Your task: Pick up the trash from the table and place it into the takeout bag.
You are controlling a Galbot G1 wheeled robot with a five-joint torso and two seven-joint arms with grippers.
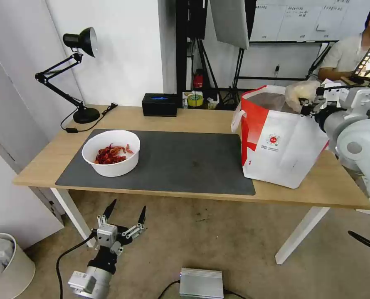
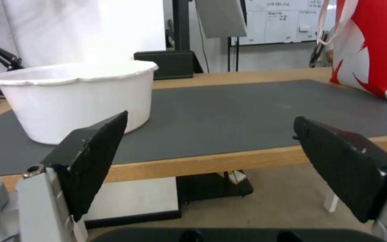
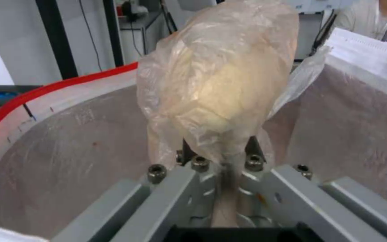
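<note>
Yellowish bag [image 3: 216, 80] pinched in right gripper [image 3: 218, 153] over takeout bag [image 1: 284, 145]; left gripper [image 1: 124, 211] wide

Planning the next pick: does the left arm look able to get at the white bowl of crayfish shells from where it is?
Probably yes. The left gripper hangs open in front of the table's front edge, and the bowl sits near that edge on the mat with nothing around it.

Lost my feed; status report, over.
Right gripper shut on yellowish bag, over takeout bag. Left gripper open, in front of table. Crayfish bowl remains.
</note>
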